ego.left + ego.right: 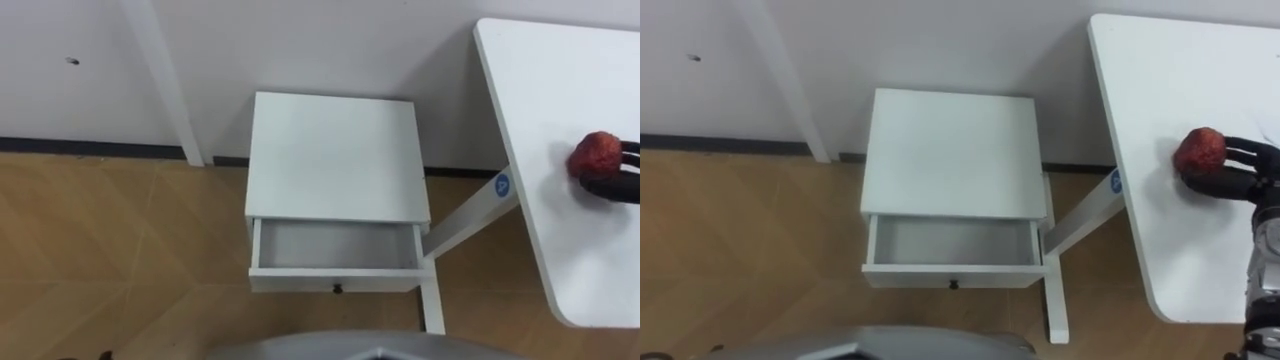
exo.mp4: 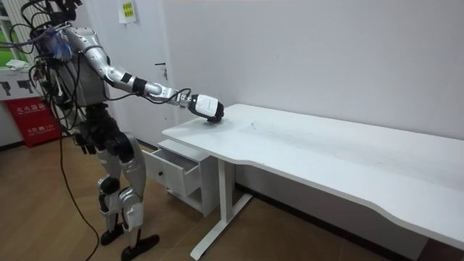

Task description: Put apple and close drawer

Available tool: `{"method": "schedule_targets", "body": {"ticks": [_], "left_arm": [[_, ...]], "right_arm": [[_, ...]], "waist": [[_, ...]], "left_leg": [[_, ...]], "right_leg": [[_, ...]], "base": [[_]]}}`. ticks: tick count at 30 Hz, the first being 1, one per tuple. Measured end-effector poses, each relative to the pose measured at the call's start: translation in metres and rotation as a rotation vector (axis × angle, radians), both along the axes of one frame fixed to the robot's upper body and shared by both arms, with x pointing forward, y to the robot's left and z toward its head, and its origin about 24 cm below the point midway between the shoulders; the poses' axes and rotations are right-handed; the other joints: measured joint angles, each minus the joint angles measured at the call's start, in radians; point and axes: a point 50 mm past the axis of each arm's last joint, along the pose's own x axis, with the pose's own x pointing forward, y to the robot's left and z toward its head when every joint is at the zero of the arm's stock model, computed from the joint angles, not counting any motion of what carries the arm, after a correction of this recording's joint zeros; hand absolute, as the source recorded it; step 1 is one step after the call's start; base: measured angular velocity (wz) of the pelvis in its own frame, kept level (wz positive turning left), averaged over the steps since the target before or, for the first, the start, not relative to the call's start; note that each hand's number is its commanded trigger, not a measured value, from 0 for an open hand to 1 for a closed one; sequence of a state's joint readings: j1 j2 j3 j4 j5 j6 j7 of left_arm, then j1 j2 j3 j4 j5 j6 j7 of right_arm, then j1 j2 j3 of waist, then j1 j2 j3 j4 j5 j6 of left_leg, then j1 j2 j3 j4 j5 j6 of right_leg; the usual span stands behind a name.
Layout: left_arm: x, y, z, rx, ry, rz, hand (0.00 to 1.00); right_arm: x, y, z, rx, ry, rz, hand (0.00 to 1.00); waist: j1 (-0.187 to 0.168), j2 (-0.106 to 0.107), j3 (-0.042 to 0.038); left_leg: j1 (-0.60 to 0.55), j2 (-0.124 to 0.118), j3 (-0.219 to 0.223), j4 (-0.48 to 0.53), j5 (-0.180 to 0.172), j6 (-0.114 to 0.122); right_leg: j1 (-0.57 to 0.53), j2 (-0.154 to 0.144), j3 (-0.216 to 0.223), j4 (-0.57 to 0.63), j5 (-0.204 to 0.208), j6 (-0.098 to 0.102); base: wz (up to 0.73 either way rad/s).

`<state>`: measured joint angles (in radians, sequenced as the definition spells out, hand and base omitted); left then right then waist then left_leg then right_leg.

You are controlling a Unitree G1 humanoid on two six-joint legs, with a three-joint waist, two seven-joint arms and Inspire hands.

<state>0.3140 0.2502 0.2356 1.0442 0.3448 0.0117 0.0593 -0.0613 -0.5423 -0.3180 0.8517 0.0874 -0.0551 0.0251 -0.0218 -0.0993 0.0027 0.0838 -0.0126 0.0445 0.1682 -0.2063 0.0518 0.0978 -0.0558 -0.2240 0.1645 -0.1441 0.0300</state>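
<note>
On the white table [image 1: 560, 90] at the right of the left eye view, one red apple [image 1: 597, 155] is being clasped by the right hand [image 1: 612, 187]; dark fingers are being curled round it on two sides while it is resting on the tabletop; the palm and wrist are being cut off by the picture's right edge. Left of the table, against the wall, one white nightstand [image 1: 335, 155] is being shown from above; its one drawer [image 1: 335, 282] is being held pulled out, with nothing lying inside; one small dark knob [image 1: 337, 289] is being carried on the drawer front; one slanted table leg [image 1: 470, 225] is being seen just beside the nightstand.

In the right eye view the same single apple is being gripped near the table's left edge; more of the forearm is being shown, though its lower part is being cut off at the bottom right corner.

In the room view the robot is being seen standing upright on the wooden floor before the open drawer, at the table's end; its right arm is being stretched out over the tabletop; the apple is being hidden under the hand and is hard to make out.
</note>
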Motion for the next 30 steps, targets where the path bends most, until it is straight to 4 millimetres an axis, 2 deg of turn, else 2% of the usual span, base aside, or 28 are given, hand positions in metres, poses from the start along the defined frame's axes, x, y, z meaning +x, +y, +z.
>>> {"method": "schedule_targets", "body": {"ticks": [5,7,13,16,18,21,23,26,30], "left_arm": [[0.000,-0.001,-0.002,-0.008,0.013,0.004,0.00],[-0.001,-0.002,-0.002,-0.012,0.019,0.003,0.00],[0.002,-0.004,-0.003,-0.024,0.025,-0.032,0.00],[0.013,-0.008,-0.005,-0.041,0.019,-0.082,0.00],[0.017,-0.014,-0.007,-0.058,0.029,-0.133,0.00],[0.030,-0.018,-0.008,-0.070,0.002,-0.166,0.00],[0.031,-0.018,-0.008,-0.072,-0.002,-0.169,0.00],[0.032,-0.020,-0.008,-0.085,0.004,-0.191,0.00],[0.037,-0.021,-0.008,-0.091,-0.005,-0.199,0.00]], "right_arm": [[0.002,0.001,0.001,-0.004,0.000,0.008,1.00],[0.008,0.004,0.001,-0.011,0.002,0.031,1.00],[0.033,0.028,0.013,-0.116,0.019,0.246,1.00],[0.053,0.057,0.024,-0.221,0.015,0.439,1.00],[0.067,0.090,0.033,-0.278,-0.014,0.622,1.00],[0.073,0.119,0.033,-0.271,-0.029,0.757,1.00],[0.075,0.135,0.034,-0.294,-0.032,0.827,1.00],[0.073,0.150,0.037,-0.344,-0.030,0.916,1.00],[0.072,0.159,0.045,-0.381,-0.052,0.966,1.00]], "waist": [[0.003,0.000,0.0009],[0.003,0.000,0.0044],[0.017,0.002,0.0043],[0.033,0.005,0.0047],[0.050,0.005,0.0047],[0.082,-0.003,0.0012],[0.089,-0.004,0.0006],[0.097,0.001,0.0037],[0.109,0.017,0.0136]], "left_leg": [[0.002,0.000,0.000,-0.001,0.000,0.000],[0.005,0.000,0.002,-0.002,0.000,0.000],[0.002,0.001,0.003,-0.002,0.000,-0.001],[-0.004,0.001,0.005,0.002,0.000,-0.001],[-0.004,0.001,0.005,0.002,0.000,-0.001],[-0.002,0.001,0.006,0.002,0.000,-0.001],[-0.001,0.001,0.001,0.003,0.000,-0.001],[-0.002,-0.001,-0.006,0.003,0.000,-0.001],[-0.005,-0.001,-0.014,-0.001,0.000,-0.001]], "right_leg": [[0.001,0.000,0.000,0.000,0.000,0.000],[0.002,0.000,0.001,-0.001,0.000,0.000],[0.002,0.003,0.006,-0.012,0.000,0.000],[-0.005,0.003,0.004,-0.011,0.000,0.000],[-0.004,0.003,0.004,-0.012,0.000,0.000],[0.000,0.004,0.008,-0.014,0.000,0.000],[0.003,0.003,0.010,-0.014,0.000,0.000],[0.007,0.000,0.002,-0.014,0.000,0.000],[0.004,0.002,0.004,-0.014,0.000,0.000]], "base": [[0.00],[-0.02],[-0.01],[0.00],[0.00],[0.05],[0.10],[0.13],[0.00]]}}
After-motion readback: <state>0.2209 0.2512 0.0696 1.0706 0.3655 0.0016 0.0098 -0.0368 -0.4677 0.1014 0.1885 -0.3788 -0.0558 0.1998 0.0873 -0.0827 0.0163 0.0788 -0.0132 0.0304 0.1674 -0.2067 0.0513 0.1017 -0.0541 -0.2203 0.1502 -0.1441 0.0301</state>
